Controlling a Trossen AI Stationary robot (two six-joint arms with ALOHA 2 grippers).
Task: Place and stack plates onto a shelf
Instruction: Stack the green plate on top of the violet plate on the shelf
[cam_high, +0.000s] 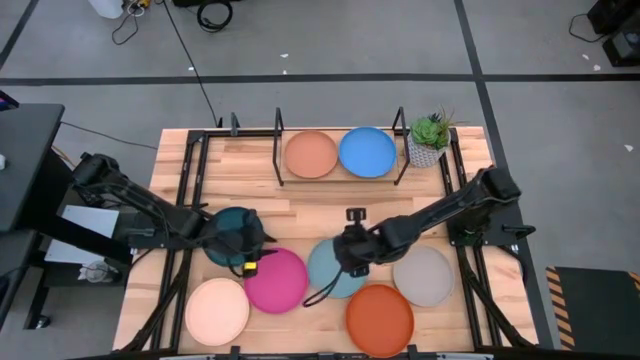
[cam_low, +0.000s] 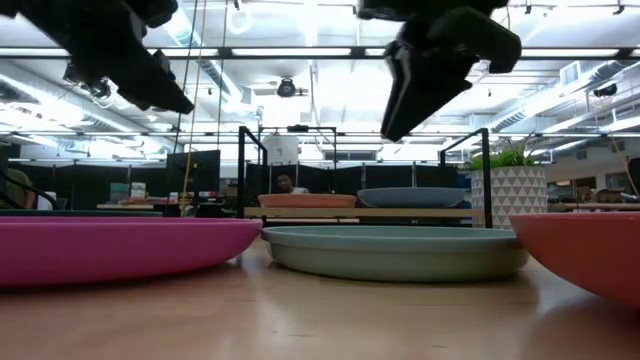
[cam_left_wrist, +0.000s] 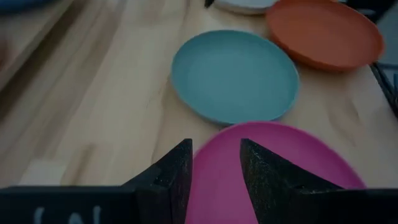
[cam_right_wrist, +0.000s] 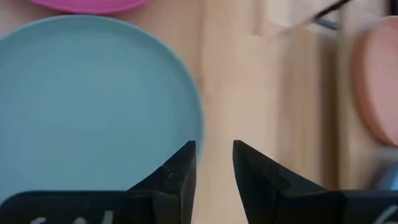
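Note:
The shelf (cam_high: 340, 178) stands at the table's far side and carries the tan-brown plate (cam_high: 310, 155) and the blue plate (cam_high: 367, 152). The magenta (cam_high: 277, 282), light teal (cam_high: 330, 272), grey (cam_high: 423, 276), orange (cam_high: 380, 320) and cream (cam_high: 216, 311) plates lie flat on the table. The dark teal plate (cam_high: 226, 247) lies partly under my left arm. My left gripper (cam_left_wrist: 216, 158) is open and hovers over the magenta plate's (cam_left_wrist: 273, 155) edge. My right gripper (cam_right_wrist: 214, 155) is open and hovers above the light teal plate's (cam_right_wrist: 87, 106) rim, well clear of it in the low view (cam_low: 430, 80).
A potted plant (cam_high: 430, 140) stands right of the shelf. Long black rails (cam_high: 190, 200) run along both table sides. Bare wood (cam_high: 300, 215) lies between the shelf and the loose plates. The magenta plate lies beside the dark teal plate near my left gripper.

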